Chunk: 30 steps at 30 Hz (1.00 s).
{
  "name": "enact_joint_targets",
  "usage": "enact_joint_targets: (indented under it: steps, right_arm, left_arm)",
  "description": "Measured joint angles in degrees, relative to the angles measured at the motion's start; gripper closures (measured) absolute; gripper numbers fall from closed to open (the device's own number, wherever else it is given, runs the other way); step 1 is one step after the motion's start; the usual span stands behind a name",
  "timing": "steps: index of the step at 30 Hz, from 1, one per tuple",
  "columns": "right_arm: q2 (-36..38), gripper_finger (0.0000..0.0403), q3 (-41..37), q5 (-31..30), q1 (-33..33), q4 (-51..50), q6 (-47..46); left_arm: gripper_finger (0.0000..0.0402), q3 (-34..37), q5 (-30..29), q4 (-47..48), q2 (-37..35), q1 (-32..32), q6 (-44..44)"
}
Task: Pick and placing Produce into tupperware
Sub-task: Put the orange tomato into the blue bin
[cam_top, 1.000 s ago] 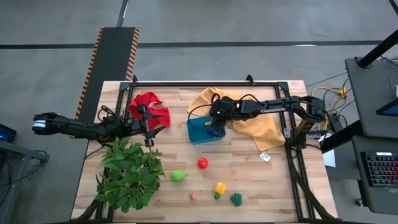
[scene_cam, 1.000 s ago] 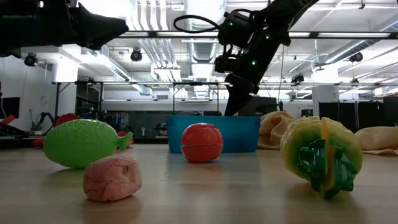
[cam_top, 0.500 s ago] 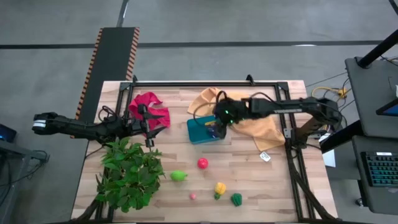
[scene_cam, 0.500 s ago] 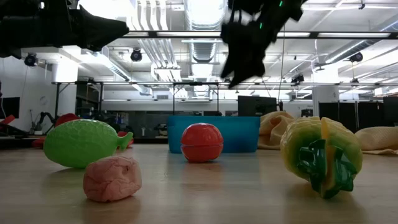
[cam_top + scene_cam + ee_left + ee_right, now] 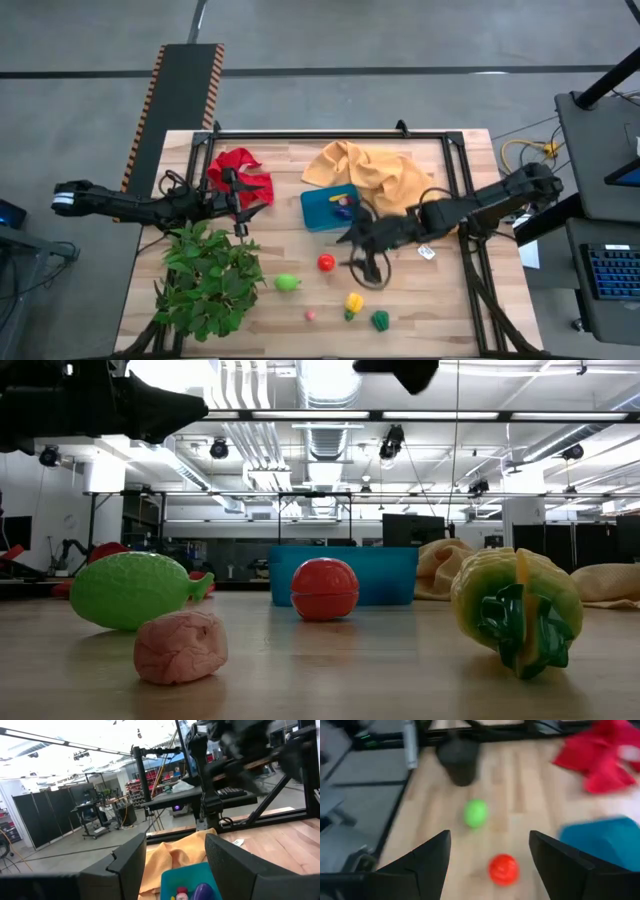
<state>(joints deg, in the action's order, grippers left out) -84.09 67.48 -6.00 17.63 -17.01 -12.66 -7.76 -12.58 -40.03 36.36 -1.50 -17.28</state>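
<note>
The teal container (image 5: 330,208) sits mid-counter, touching the edge of the yellow cloth (image 5: 372,176), with a purple piece (image 5: 343,211) and something small and pink inside it. Loose on the counter (image 5: 450,290) nearer the front: the red ball (image 5: 326,263), the light green fruit (image 5: 287,283), the yellow pepper (image 5: 354,303), the dark green piece (image 5: 380,320) and a tiny pink one (image 5: 310,316).

These look like light, hollow, stiff plastic, smooth and rounded, so I'd expect them to roll or squirt out of a pinch. Best to close across the middle of the red ball from straight above.

The right hand (image 5: 368,262) hovers over the counter just beside the red ball, between it and the container, fingers (image 5: 422,865) spread wide and holding nothing. The left hand (image 5: 240,200) waits by the red cloth (image 5: 240,172), next to the leafy plant (image 5: 207,280); fingers parted, nothing between them.

Hard to read: the right hand is smeared in the overhead view, so its exact height is a guess, and from counter level only a dark scrap of the arm shows at the top edge. The container's walls hide whatever lies low inside.
</note>
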Motion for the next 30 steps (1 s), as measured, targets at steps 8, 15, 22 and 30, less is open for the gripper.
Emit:
enact_joint_targets:
  steps: [8,15,22,30]
  right_arm:
    - [-7.28,0.0073,2.71,-0.28,2.62,5.58,1.21]
    - [-14.43,0.0035,3.45,-7.99,2.38,5.18,2.19]
    - [-17.62,0.0035,3.44,-12.03,1.50,5.26,-5.57]
    - [-21.26,0.0035,3.29,-12.04,0.80,5.39,-9.01]
  left_arm:
    - [0.0212,-0.12,-0.05,-0.17,0.00,0.01,0.02]
    - [0.0212,-0.12,-0.07,-0.05,0.03,-0.01,0.03]
    - [0.0212,-0.12,-0.09,-0.05,0.37,0.01,0.00]
    - [0.0212,-0.12,-0.10,-0.16,0.33,0.01,-0.02]
